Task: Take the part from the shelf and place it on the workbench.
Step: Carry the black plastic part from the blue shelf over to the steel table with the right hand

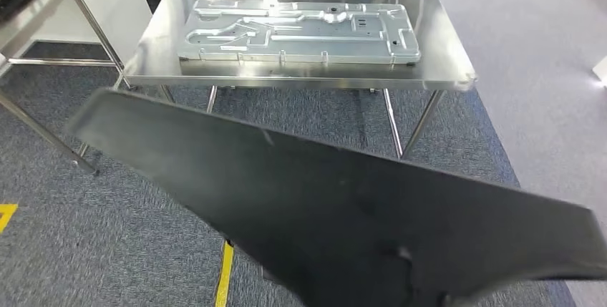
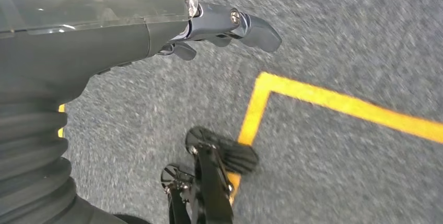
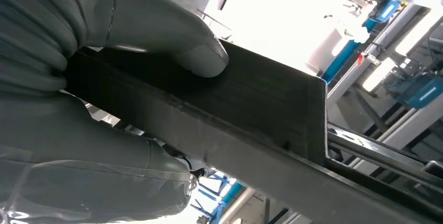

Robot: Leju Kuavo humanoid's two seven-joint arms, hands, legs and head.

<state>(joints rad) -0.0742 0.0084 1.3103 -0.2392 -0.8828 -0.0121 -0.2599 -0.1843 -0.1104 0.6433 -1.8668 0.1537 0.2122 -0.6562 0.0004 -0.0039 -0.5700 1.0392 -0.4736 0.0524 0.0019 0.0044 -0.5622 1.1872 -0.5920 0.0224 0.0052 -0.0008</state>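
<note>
Filling the lower head view: a large flat black part (image 1: 343, 207), matte and faintly grained, tilting across the frame, tapering to a blunt corner at upper left, cut off by the bottom and right edges. Blocking the arms beneath it. Being gripped along one thin edge by the right hand (image 3: 104, 78), thick grey thumb (image 3: 201, 57) pressing on one face, fingers wrapping the other side, mostly hidden.

Standing beyond the part: a polished stainless-steel workbench (image 1: 444, 71) on slim legs, carrying a pale grey cast metal plate (image 1: 297, 31) with raised channels and ribs.

Hanging over speckled grey carpet (image 2: 339, 36) crossed by yellow floor tape (image 2: 334, 101): the left hand (image 2: 209, 25), holding nothing, fingers slightly curled and apart.
</note>
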